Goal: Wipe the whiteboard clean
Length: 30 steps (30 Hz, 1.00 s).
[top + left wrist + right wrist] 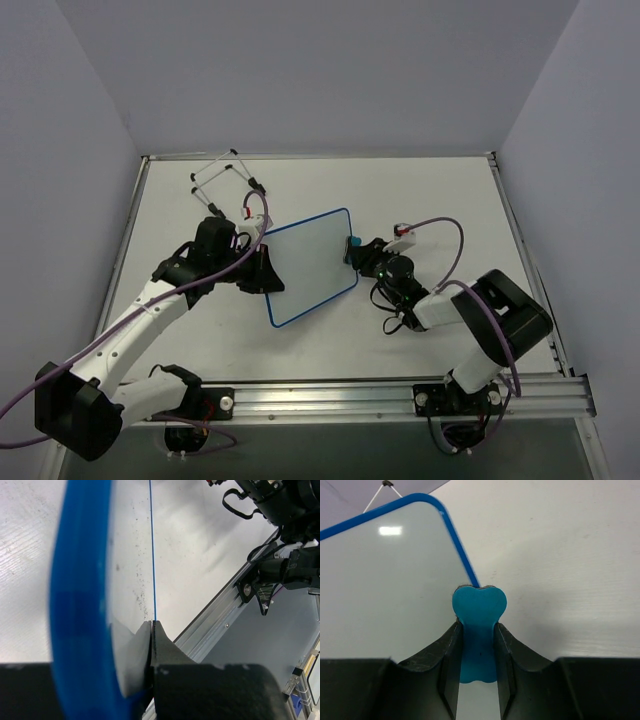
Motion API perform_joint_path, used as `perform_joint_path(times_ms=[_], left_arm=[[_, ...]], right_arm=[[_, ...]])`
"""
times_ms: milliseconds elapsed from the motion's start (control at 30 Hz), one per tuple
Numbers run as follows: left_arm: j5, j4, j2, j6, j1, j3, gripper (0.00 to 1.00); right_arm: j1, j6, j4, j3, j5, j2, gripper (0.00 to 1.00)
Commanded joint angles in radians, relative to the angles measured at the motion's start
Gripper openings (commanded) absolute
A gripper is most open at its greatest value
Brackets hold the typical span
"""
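The whiteboard (308,265), white with a thin blue frame and no writing visible, is held up over the middle of the table. My left gripper (268,272) is shut on its left edge; in the left wrist view the pinched board edge (154,555) runs away from the closed gripper (151,625), with the blurred blue frame (80,605) close by. My right gripper (356,250) is shut on the small blue eraser (479,625), which sits at the board's right edge. The right wrist view shows the board face (385,590) and its rounded corner blank.
The wire easel stand (226,175) lies at the back left of the table. The metal rail (400,395) runs along the near edge, also seen in the left wrist view (220,615). Purple cables loop near both arms.
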State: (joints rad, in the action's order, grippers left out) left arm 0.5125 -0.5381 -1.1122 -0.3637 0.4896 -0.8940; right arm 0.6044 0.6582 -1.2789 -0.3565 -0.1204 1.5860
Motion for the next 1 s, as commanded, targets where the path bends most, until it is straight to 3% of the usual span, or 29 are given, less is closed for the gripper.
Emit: perform_joint_path(times_ms=[0,233,467,667,833,967], left_arm=[[0.161,0.041,0.026,0.069,0.032,-0.013,0.02],[0.164,0.044,0.022,0.066,0.032,-0.013,0.02],[0.156,0.040,0.020,0.066,0.030,-0.014,0.02],[0.121,0.030,0.034,0.066,0.030,-0.011,0.02],[0.116,0.032,0.034,0.065,0.032,-0.014,0.02],[0.116,0.035,0.037,0.062,0.030,-0.013,0.02]], right_arm=[[-0.075,-0.015,0.037,0.002,0.079,0.092,0.00],[-0.032,0.004,-0.033,-0.032,0.157,0.098,0.00],[0.204,-0.019,0.018,-0.068,0.019,-0.036,0.00],[0.216,-0.023,0.094,-0.090,0.011,-0.104,0.00],[0.236,0.012,0.059,-0.101,0.074,-0.141,0.00],[0.308,0.001,0.058,-0.153,0.033,-0.129,0.00]])
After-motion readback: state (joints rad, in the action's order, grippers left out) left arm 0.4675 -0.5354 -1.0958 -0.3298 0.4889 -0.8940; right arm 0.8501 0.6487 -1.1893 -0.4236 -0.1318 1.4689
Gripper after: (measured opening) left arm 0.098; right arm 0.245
